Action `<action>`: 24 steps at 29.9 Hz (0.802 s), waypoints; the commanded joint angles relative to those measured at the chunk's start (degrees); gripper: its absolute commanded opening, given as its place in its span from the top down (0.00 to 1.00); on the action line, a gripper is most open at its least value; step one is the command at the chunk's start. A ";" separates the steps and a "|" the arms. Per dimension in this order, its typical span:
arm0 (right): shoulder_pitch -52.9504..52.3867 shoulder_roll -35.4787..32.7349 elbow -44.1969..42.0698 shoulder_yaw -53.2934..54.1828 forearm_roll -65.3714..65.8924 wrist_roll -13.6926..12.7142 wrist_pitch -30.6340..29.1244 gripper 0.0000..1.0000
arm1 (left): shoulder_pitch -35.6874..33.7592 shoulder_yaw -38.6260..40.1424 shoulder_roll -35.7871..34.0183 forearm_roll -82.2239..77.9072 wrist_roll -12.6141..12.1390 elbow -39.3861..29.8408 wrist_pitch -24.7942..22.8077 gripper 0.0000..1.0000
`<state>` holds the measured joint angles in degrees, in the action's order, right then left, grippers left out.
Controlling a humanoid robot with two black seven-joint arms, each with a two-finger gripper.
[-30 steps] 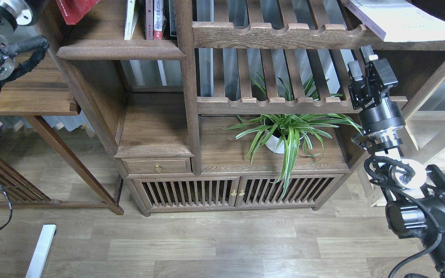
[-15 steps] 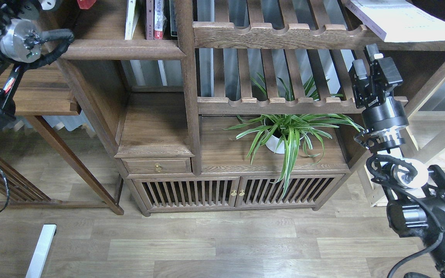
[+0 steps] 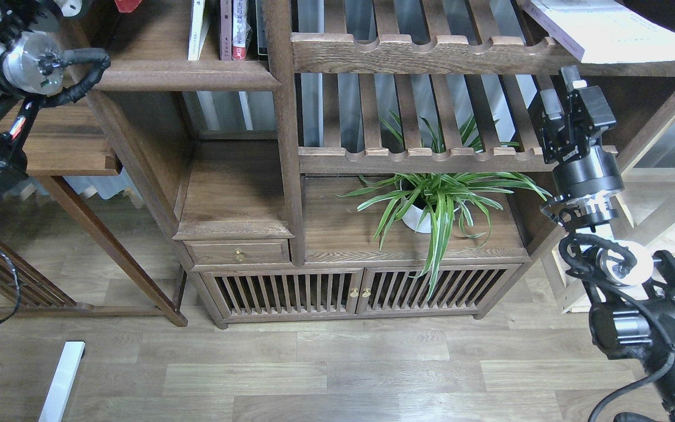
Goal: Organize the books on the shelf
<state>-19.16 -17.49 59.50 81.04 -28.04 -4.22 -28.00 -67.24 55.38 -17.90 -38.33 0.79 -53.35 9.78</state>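
The shelf (image 3: 185, 75) is a dark brown board with a rounded front edge, at the top left of the bookcase. Several thin books stand on it: a pale one with a greenish edge (image 3: 197, 29) and pink and red-white spines (image 3: 233, 29). A pale white-lilac book (image 3: 601, 26) lies flat on the top slatted rack at the right. A red corner (image 3: 126, 4) shows at the top edge above the shelf's left end. My left arm (image 3: 27, 55) rises out of frame there, its gripper cut off. My right gripper (image 3: 561, 91) is open and empty, below the pale book.
A spider plant in a white pot (image 3: 425, 211) stands on the lower board under the slatted rack (image 3: 408, 155). A small drawer (image 3: 238, 252) and slatted cabinet doors (image 3: 361, 290) are below. A wooden side table (image 3: 50, 146) stands at the left.
My left arm has swung up and to the right, toward the shelf's left end. The red book has gone up almost out of frame. My right gripper has drifted slightly right.
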 commanded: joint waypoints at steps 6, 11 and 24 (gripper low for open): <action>0.00 -0.17 0.00 0.34 0.00 0.00 0.00 0.35 | -2.54 -1.06 2.17 0.36 1.85 4.92 -0.02 0.97; 0.00 -0.17 0.00 0.43 -0.09 0.00 0.00 0.35 | -2.63 -2.29 2.17 0.97 2.64 5.45 -0.02 0.94; 0.00 -0.61 0.00 0.87 -0.09 -0.09 0.00 0.35 | -2.28 -5.02 2.69 2.46 4.13 8.35 0.07 0.91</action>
<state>-19.16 -17.87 59.50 81.57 -28.13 -4.22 -28.00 -69.38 51.30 -15.40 -36.78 4.53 -46.16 9.82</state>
